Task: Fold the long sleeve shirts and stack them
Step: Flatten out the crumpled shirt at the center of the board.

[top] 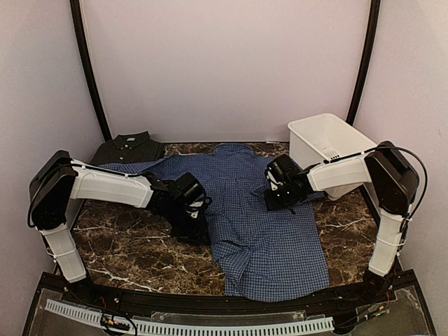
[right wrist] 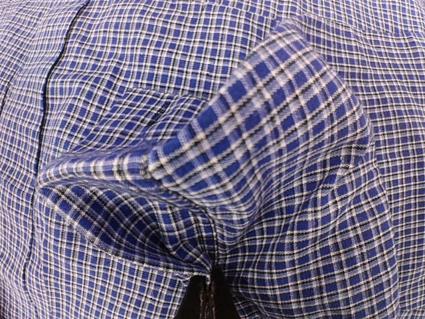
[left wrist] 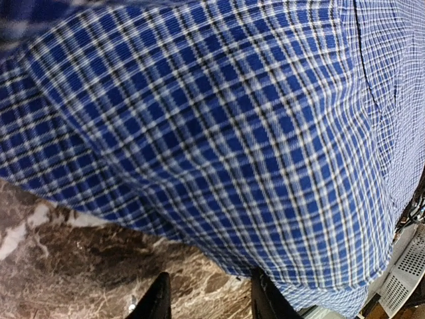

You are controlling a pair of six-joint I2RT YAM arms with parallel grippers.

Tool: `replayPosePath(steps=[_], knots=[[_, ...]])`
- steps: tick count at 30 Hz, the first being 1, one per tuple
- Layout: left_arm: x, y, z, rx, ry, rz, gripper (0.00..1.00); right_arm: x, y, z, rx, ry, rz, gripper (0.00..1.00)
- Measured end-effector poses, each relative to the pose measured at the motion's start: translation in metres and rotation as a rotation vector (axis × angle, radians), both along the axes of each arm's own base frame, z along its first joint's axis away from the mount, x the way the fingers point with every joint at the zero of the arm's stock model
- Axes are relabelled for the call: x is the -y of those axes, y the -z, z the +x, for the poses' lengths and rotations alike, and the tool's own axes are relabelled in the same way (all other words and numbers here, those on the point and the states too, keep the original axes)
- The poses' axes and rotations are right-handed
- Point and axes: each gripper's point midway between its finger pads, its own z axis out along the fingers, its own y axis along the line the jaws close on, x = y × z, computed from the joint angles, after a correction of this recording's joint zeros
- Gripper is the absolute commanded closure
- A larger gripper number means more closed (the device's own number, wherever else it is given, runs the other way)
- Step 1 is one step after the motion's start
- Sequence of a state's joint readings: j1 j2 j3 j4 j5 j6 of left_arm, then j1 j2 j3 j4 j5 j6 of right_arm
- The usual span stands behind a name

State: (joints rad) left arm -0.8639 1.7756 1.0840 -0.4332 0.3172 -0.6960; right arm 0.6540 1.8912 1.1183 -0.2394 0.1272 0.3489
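R jaws are pinching shut on the blue shirt (right wrist: 292,119), w/ a fold of the check cloth standing up just ahead of the closed fingertips (right wrist: 207,300) and fanning out wide beyond them. L jaws are standing partly open: btwn the two fingers (left wrist: 158,300) only bare bench (left wrist: 80,266) is showing, so nothing is being gripped there, and the shirt's edge is hanging just past the tips, one tip right at the cloth. Seen from above, the blue shirt is lying spread over the middle of the bench, btwn the two sets of jaws, w/ its collar on the far side of them and its hem reaching back toward the arm bases. L jaws are sitting at its left edge and R jaws are pressing down on its right side. One sleeve is trailing out behind the L arm (top: 105,185). A dark shirt (top: 129,148) is lying folded, collar up, well behind the L jaws at the far left corner, just beside that sleeve. A white basket (top: 329,140) is sitting just behind and to the right of the R jaws, w/ the R arm (top: 343,175) crossing in front of it; can't tell what's inside.
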Motion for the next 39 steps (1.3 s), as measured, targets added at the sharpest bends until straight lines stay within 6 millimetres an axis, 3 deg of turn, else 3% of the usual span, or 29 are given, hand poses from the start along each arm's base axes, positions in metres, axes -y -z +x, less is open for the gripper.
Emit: replayPosePath(steps=[15,21,24,29,34,39], knots=[[0.031,0.005,0.009,0.039,0.042,0.019,0.59,0.000,0.000,0.000,-0.001,0.000,-0.001,1.00],[0.030,0.008,0.007,0.044,0.049,0.044,0.73,0.000,0.000,0.000,-0.001,0.000,-0.002,1.00],[0.029,0.006,0.010,0.057,0.045,0.056,0.86,0.000,0.000,0.000,-0.001,0.000,-0.001,1.00],[0.023,0.005,0.014,0.079,0.033,0.095,1.00,0.000,0.000,0.000,-0.001,0.000,-0.001,1.00],[0.011,0.000,0.012,0.089,0.021,0.138,1.00,0.000,0.000,0.000,0.000,0.000,-0.001,1.00],[-0.011,-0.022,0.000,0.101,0.000,0.150,1.00,0.000,0.000,0.001,0.001,0.000,0.000,1.00]])
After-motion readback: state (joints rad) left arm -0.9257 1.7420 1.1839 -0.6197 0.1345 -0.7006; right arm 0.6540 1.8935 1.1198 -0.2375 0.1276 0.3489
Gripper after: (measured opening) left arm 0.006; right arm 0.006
